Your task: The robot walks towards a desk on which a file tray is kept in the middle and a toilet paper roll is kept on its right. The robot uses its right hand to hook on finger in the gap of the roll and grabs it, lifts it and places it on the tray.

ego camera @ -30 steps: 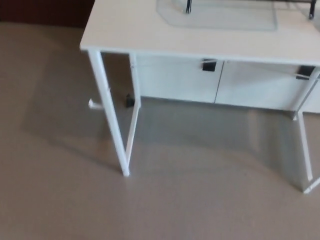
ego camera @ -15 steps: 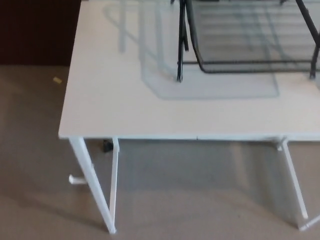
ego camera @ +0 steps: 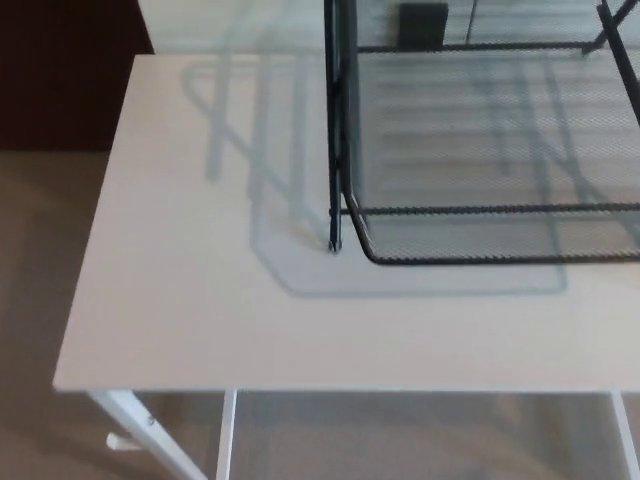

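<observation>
- Hands: neither the left nor the right hand shows in the head view, so how far each is open, and what it holds or touches, cannot be told.
- File tray (ego camera: pixel 480 261): black wire frame with a fine mesh floor, standing on the desk (ego camera: pixel 180 300) towards its right and back. It is cut off by the top and right edges of the picture. An upright black post forms its near left corner, and two horizontal wires, one above the other, run along its front.
- Toilet paper roll: not seen in this view, so its place cannot be told.
- Shadow (ego camera: pixel 290 265): a pale grey trace of the tray, lying on the desk top to the tray's left and front.
- Desk: a white, flat top. White legs (ego camera: pixel 140 430) show below the front edge, two at the left and one at the right.
- Count: one desk, one tray, three legs seen.
- Floor (ego camera: pixel 40 260): beige, visible at the left and below.
</observation>
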Controlling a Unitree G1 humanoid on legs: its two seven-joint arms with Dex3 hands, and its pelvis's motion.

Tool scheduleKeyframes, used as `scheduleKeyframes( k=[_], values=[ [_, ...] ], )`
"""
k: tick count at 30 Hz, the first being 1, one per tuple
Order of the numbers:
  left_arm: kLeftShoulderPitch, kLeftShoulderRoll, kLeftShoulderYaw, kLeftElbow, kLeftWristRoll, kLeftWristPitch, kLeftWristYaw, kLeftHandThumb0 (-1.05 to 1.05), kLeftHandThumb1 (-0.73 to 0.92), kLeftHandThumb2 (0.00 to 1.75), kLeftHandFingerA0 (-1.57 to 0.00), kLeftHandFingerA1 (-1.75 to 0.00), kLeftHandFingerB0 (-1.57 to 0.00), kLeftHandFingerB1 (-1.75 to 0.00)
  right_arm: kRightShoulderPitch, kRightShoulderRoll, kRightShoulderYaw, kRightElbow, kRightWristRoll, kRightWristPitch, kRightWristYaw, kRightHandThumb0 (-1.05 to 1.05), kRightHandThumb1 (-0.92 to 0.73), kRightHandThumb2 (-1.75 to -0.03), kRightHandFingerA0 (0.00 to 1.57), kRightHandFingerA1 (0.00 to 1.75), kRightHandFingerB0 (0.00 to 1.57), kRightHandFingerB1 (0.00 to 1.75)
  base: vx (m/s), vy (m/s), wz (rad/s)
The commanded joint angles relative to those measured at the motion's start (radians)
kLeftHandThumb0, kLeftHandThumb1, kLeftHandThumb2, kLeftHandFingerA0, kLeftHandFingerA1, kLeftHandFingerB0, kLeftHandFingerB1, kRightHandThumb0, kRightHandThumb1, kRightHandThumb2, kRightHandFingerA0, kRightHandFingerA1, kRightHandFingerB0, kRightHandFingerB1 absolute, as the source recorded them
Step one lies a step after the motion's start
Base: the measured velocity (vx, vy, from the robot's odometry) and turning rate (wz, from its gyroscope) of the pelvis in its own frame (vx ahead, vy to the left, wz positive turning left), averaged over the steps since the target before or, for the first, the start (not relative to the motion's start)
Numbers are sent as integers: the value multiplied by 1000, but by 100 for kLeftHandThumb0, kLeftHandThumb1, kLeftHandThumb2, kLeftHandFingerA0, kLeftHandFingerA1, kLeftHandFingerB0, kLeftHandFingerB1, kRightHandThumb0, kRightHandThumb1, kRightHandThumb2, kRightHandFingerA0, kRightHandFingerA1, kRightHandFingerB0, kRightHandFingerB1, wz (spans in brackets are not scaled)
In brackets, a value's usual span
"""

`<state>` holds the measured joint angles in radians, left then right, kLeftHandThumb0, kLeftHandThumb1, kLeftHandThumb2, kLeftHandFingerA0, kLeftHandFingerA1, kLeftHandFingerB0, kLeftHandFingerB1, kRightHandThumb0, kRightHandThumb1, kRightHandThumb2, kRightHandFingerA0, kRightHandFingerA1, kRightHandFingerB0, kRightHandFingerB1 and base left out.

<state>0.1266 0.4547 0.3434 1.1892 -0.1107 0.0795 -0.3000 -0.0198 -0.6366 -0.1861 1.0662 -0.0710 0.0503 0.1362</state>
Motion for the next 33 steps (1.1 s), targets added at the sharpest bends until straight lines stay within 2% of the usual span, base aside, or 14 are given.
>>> scheduleKeyframes(
  k=[1,2,4,9,10,11,12,13,14,18,20,22,31,33],
  values=[
    [17,16,19,-18,-30,-13,-18,-76,77,115,-3,-50,0,-33,-48,-7,38,62,-38,-13,-36,-22,-55,-99,3,51,0,48,296,100,-10],
    [17,19,10,-10,-19,-32,-18,-77,76,114,-10,-53,0,-37,-32,-5,-9,50,22,-59,16,-23,-59,-58,9,38,13,33,226,279,-39],
    [7,21,10,7,-21,-29,-20,-78,76,115,-2,-50,0,-35,1,-17,-47,21,67,-96,76,-17,-54,-97,4,52,0,47,214,251,-15],
    [-10,24,5,11,-16,-7,4,-80,77,109,-16,-56,-8,-46,14,0,-207,-26,198,40,118,-18,-51,-72,0,20,0,16,69,68,3],
    [-4,32,35,12,-44,5,11,-81,92,73,-16,-49,-10,-32,-25,10,-257,11,241,67,141,-11,-49,-70,0,11,0,10,-4,-17,10],
    [0,38,-4,2,2,-12,41,-83,80,115,-19,-58,-3,-39,-35,-1,-263,22,235,84,133,-14,-50,-72,0,16,0,11,19,-63,6],
    [-4,42,-8,9,6,-27,35,-81,92,77,-13,-48,-6,-31,-45,-29,-201,36,154,96,97,-30,-46,-72,0,32,0,18,49,-95,5],
    [-10,42,15,19,-20,-39,21,-75,75,115,0,-46,-2,-32,-44,-66,-142,41,94,101,144,-37,-60,-58,0,31,0,8,40,-115,4],
    [-5,51,34,18,-37,-70,3,-73,77,116,-1,-40,0,-27,22,-4,-207,-107,114,150,-77,-22,-22,-82,19,54,12,50,49,-155,2],
    [-6,58,25,7,-19,-86,6,-75,76,115,-1,-47,0,-29,120,37,-274,-342,145,284,-105,-36,-46,-54,23,39,21,28,30,-217,9],
    [-8,60,26,-5,-19,-71,15,-80,76,108,-8,-50,-5,-38,125,43,-294,-305,156,225,-98,-25,-40,-90,7,50,0,47,65,-115,-3],
    [-19,59,33,1,-24,-66,18,-80,77,108,-10,-50,-5,-32,115,40,-320,-252,193,181,-26,-21,-54,-59,1,32,2,24,0,0,0],
    [-33,81,7,-5,-5,-77,13,-79,78,110,-9,-49,-4,-35,44,45,-380,-101,203,185,-78,-23,-54,-64,5,29,6,20,62,189,-6],
    [-47,82,4,8,-5,-68,27,-80,92,75,-16,-41,-7,-28,33,50,-418,-45,230,140,-89,-12,-53,-68,0,21,5,25,67,272,15]
  ],
)
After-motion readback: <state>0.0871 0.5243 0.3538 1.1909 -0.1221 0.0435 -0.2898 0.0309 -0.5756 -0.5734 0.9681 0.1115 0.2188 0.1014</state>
